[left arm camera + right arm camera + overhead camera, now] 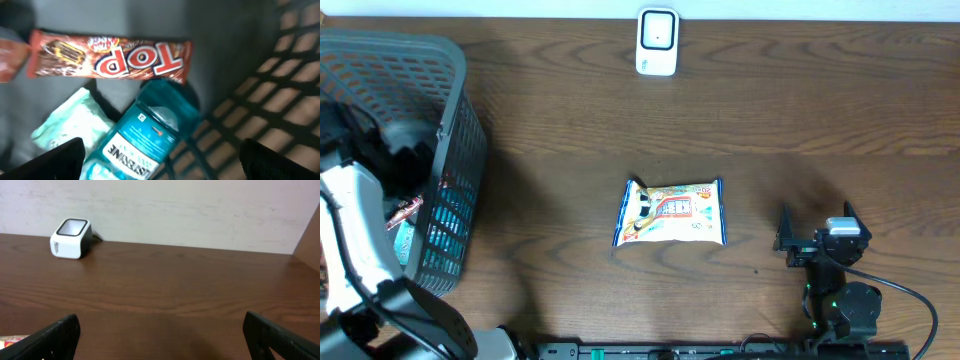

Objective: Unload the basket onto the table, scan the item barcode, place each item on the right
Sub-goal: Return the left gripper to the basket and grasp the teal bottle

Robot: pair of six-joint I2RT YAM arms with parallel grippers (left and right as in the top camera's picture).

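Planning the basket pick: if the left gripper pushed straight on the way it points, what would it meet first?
Most likely the teal Listerine bottle, lying between the fingers of the open left gripper; the Top bar lies off that line. Depth is unclear.

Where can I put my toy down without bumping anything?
Bare wood lies between the scanner and the snack bag, between the basket and that bag, and in the back right corner past the right gripper. The basket is crowded: a candy bar, a bottle and a packet.
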